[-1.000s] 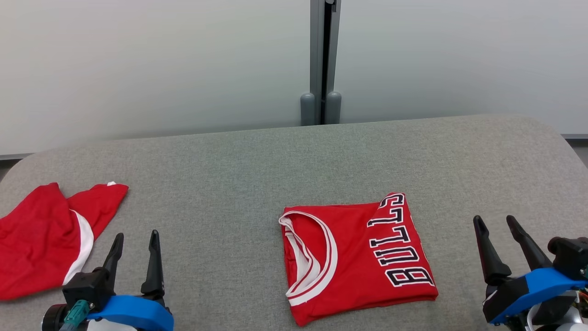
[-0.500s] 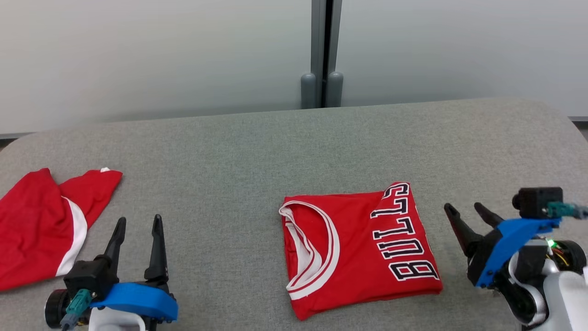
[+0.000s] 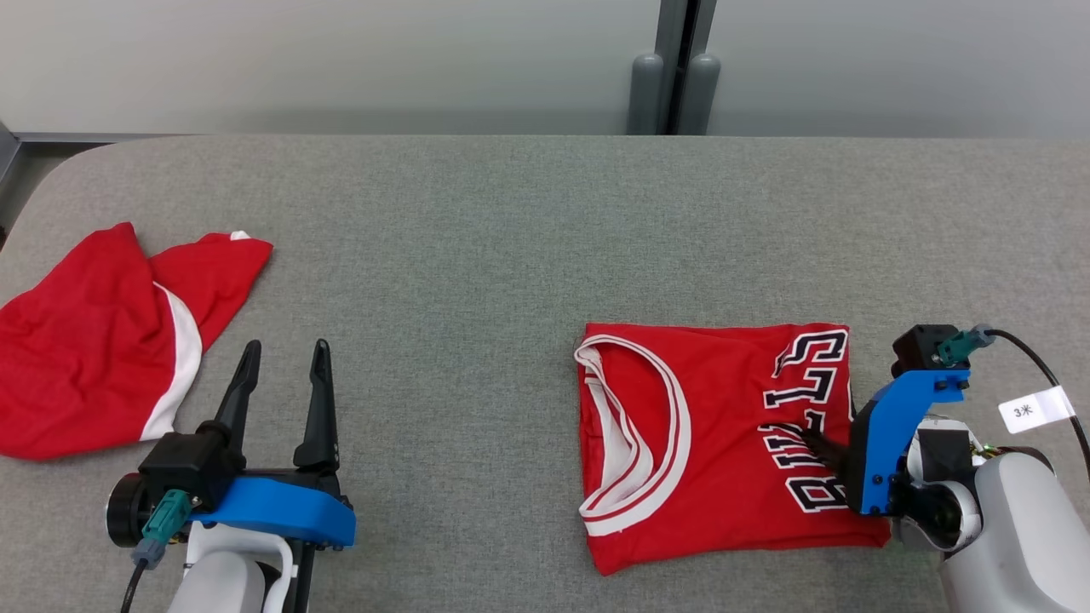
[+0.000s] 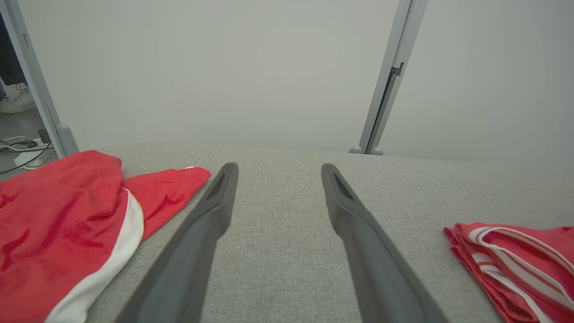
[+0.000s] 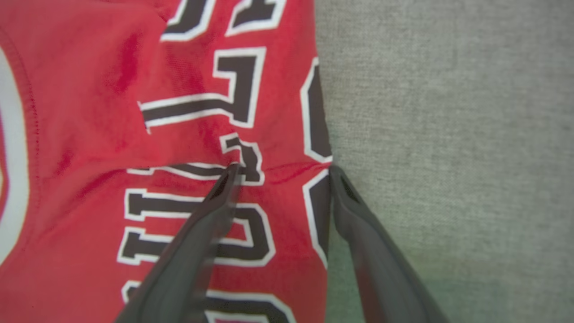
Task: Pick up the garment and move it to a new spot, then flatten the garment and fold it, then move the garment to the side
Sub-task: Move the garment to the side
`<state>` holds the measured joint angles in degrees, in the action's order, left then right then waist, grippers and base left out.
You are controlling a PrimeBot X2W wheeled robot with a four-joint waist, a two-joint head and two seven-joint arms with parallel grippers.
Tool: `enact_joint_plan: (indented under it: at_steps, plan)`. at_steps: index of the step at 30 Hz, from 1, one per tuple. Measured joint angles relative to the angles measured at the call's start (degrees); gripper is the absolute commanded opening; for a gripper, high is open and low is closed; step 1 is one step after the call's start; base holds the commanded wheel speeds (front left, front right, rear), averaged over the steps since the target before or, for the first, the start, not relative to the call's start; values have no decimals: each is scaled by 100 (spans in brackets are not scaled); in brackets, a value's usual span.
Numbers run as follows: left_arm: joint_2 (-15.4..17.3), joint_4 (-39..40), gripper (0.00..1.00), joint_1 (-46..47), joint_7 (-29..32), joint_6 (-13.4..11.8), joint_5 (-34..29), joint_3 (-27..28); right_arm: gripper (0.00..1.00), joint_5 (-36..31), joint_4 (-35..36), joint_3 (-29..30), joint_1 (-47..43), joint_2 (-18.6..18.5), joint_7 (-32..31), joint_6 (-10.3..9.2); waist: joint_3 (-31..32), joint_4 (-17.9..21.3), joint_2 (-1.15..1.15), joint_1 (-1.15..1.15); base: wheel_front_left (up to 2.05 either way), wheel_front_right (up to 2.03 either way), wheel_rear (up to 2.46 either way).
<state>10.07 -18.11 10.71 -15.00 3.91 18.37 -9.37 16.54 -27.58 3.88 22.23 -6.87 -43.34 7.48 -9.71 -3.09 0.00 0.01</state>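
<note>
Straddling the right edge of the folded red jersey with black-and-white lettering [image 3: 707, 426]: right gripper [image 5: 282, 168], fingers spread, grasping nothing | jersey lies flat, centre-right on grey fabric tabletop [image 3: 468, 255] | left gripper [image 3: 286, 349] spread, empty, near crumpled red-and-white garment [image 3: 94, 340].

Jersey [image 3: 707, 443]: black block letters edged in white, running sideways along its right edge, read "BULLS". Middle letters partly covered in the head view. In the right wrist view the same lettering is close up and cropped, so no whole word reads.

White tag [image 3: 1033, 409] on cable [image 3: 1022, 345]: "3米".
</note>
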Motion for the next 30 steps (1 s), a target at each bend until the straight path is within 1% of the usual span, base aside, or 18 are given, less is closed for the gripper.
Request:
enact_joint_plan:
  at_steps: [1,2,3,5,8,9,12,16,21,24,26,30]
  plan:
    - [-5,-8,100,3,0,4,-23,8,95,-65,-15,-63,20,-20,-54,1,-21,-29,0,0,0,0,0]
    - [-21,-14,100,2,0,15,-31,13,40,-97,-31,-123,35,-55,-94,1,-35,-48,0,0,0,0,0]
    - [-30,-23,100,3,0,16,-32,23,0,-127,-38,-212,60,-97,-131,0,-43,-55,0,0,0,0,0]
    - [-42,-26,100,2,0,24,-46,60,0,-142,-8,-489,99,-245,-249,-1,-50,-23,0,0,0,0,0]
    - [-83,55,100,2,0,19,-70,140,0,-111,177,-968,201,-459,-54,7,-121,135,0,0,0,0,0]
    - [-91,99,100,-1,0,16,-74,168,0,-82,259,-1147,296,-584,66,8,-165,216,0,0,0,0,0]
    - [-93,275,100,-1,-1,9,-85,288,0,-42,487,-1591,796,-1029,367,3,-326,516,0,0,0,0,0]
    - [-81,527,100,27,-1,-3,-135,365,0,56,580,-1931,1449,-1512,688,4,-606,1003,0,0,0,0,0]
    - [87,875,100,228,-2,14,-196,477,0,104,490,-2164,2077,-2219,981,2,-1058,1553,0,0,0,0,0]
    - [236,1078,100,307,-3,15,-227,536,0,-147,413,-2252,2360,-2518,1325,4,-1353,1837,0,0,0,0,0]
    - [265,1252,100,376,42,12,-265,523,0,-302,218,-2150,2508,-2626,1506,3,-1528,1957,0,0,0,0,0]
    - [498,1555,100,442,242,14,-288,571,0,-546,-231,-1788,2590,-2628,1818,3,-1805,2135,0,0,0,0,0]
